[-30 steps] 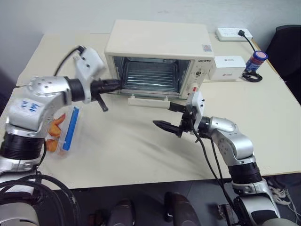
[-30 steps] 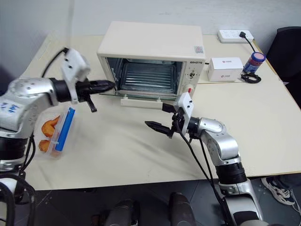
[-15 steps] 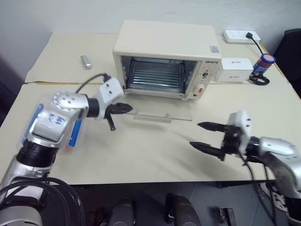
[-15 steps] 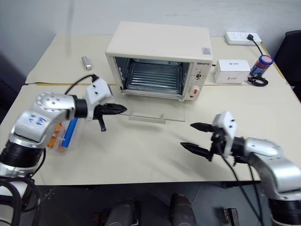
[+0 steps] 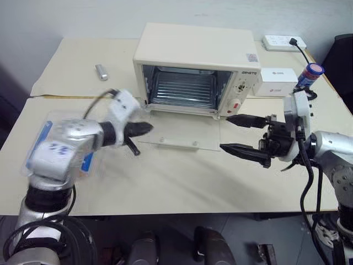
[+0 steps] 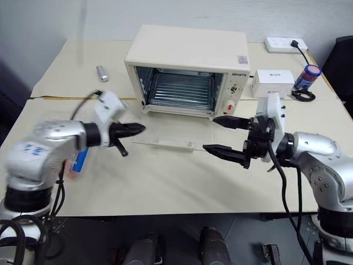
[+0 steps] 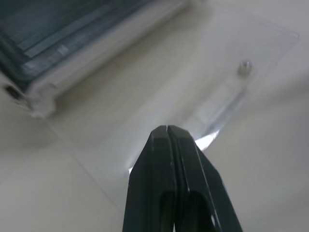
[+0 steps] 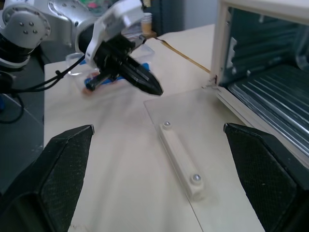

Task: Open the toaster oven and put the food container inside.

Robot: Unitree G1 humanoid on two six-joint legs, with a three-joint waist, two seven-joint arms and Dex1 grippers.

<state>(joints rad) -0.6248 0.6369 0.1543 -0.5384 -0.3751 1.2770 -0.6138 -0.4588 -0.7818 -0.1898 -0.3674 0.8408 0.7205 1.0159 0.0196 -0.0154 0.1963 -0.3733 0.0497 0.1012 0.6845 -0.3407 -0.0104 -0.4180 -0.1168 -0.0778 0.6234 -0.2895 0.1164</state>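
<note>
The cream toaster oven [image 5: 196,52] stands at the back of the table. Its glass door [image 5: 182,132] lies folded down flat, with the white handle [image 5: 176,142] at its near edge, and the wire rack shows inside. My left gripper [image 5: 148,128] is shut and empty, hovering just above the door's left corner. My right gripper [image 5: 226,133] is wide open beside the door's right corner, pointing left. The food container [image 6: 80,159] rests on the table at the left; my left arm hides most of it, leaving a blue clip and some orange food in sight.
A small white box [image 5: 276,81] sits right of the oven, with a blue-capped bottle [image 5: 311,72] and a white power strip [image 5: 284,41] behind it. A small silver cylinder [image 5: 101,72] lies at the back left. The table's front edge runs close below both arms.
The oven door has dropped from partly open to flat on the table. My left gripper drew back from the oven mouth. My right gripper rose and moved toward the door's right corner.
</note>
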